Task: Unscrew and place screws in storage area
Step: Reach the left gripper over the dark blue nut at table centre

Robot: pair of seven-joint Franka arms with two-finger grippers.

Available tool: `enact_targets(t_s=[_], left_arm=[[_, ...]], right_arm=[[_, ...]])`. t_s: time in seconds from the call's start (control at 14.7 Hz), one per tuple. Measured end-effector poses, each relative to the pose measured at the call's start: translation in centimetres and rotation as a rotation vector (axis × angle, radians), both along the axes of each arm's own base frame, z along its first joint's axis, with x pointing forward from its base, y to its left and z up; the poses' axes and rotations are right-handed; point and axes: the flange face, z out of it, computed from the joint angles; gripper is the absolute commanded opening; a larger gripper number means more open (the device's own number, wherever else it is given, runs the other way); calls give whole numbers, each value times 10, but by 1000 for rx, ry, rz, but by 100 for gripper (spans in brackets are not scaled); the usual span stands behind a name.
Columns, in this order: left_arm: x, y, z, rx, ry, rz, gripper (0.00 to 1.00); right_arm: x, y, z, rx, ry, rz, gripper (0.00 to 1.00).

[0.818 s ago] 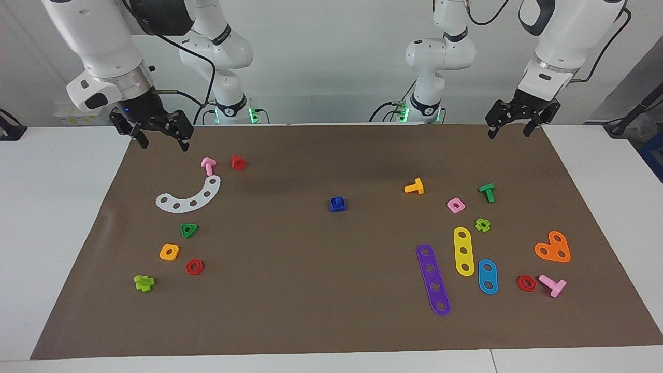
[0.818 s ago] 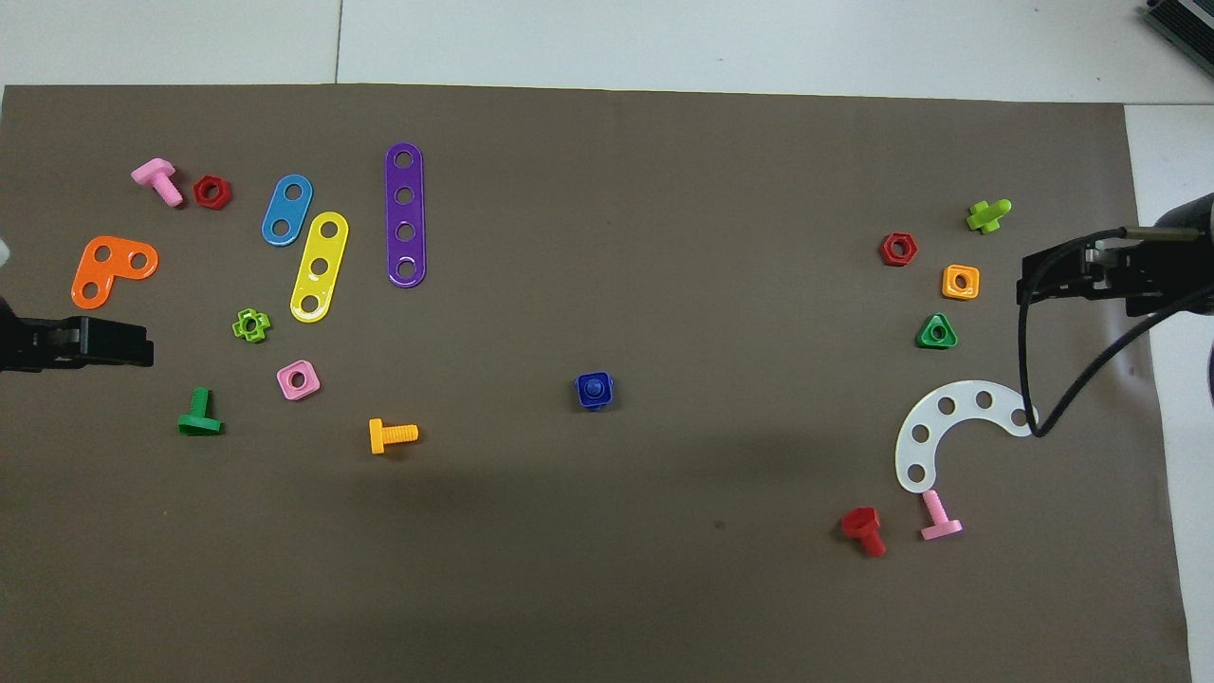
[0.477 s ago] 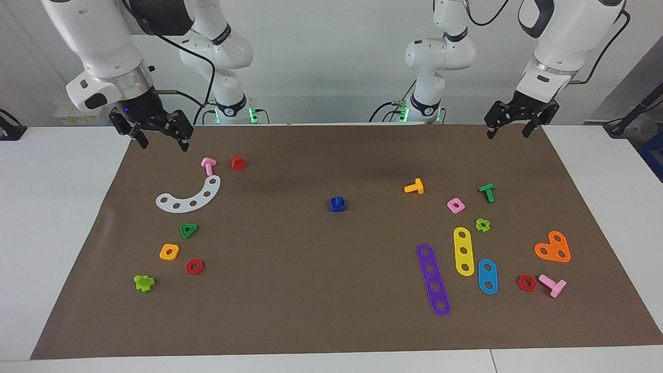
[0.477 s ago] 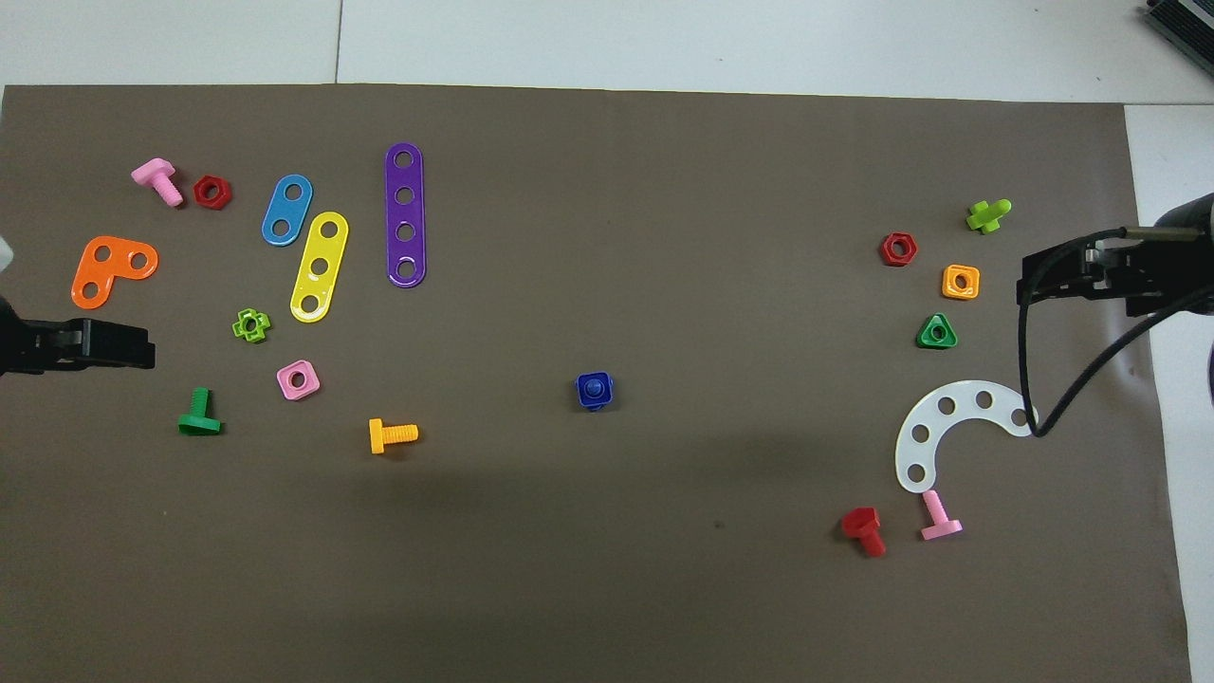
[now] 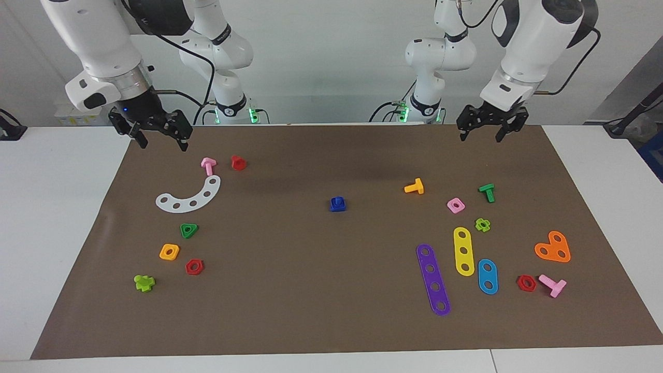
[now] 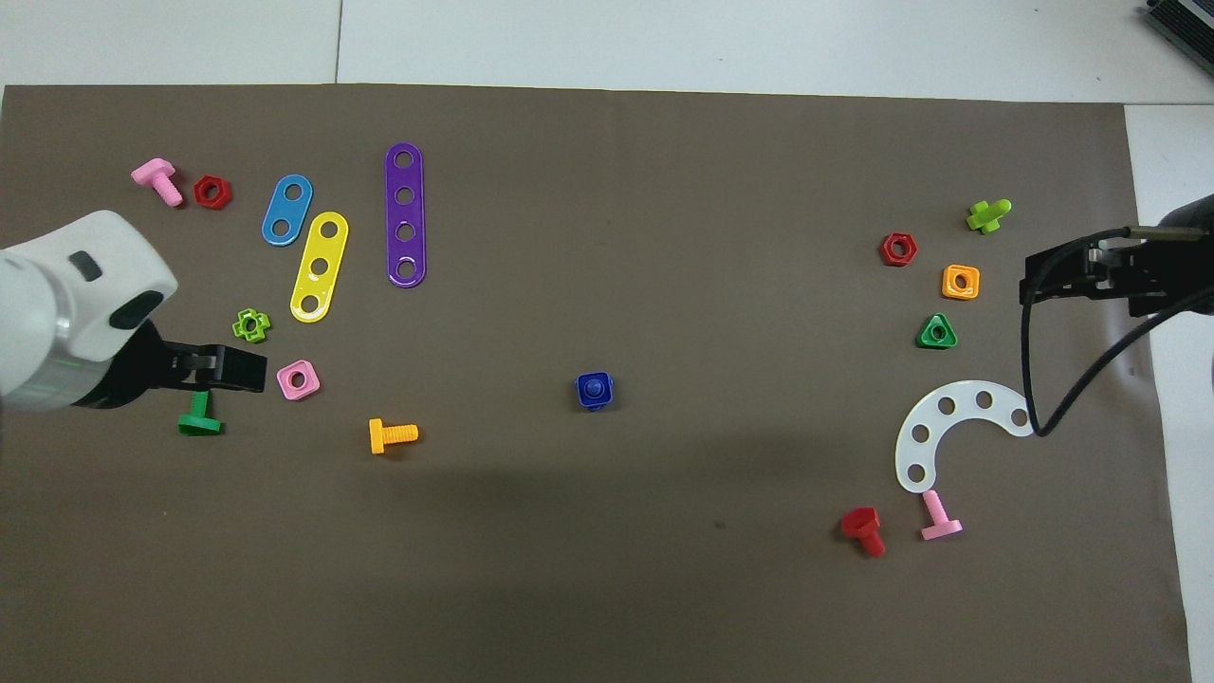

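Much bare mat (image 5: 290, 290) lies around the blue screw (image 5: 337, 203), which sits alone mid-mat in its blue nut (image 6: 594, 391), well apart from both claws. The storage patch, toward the right arm's end, holds the green nut (image 5: 189, 230), orange nut (image 5: 169, 252) and red nut (image 5: 194, 267). Both claws hang open and empty over the mat's robot-side edge: the left gripper (image 5: 481, 132) toward its own end, the right gripper (image 5: 161, 141) near the pink bolt (image 5: 208, 165).

Facing and overhead cameras share the mat (image 5: 290, 290).
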Motion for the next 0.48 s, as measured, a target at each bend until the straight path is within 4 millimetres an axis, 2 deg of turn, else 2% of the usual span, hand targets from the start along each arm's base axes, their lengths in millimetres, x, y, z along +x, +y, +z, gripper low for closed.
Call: enact_targets(t_s=[0.14,0.34,0.48], left_arm=[[5,-51,-23,-15,-6,43,100],[18,-132,-75,-43,-42,121,99],[24,-174,-107,-72,-82,165,99]], right_arm=[[0,1,0,0,0,2,100],[0,3,0,0,0,5,100],[0,3,0,0,0,6,100]])
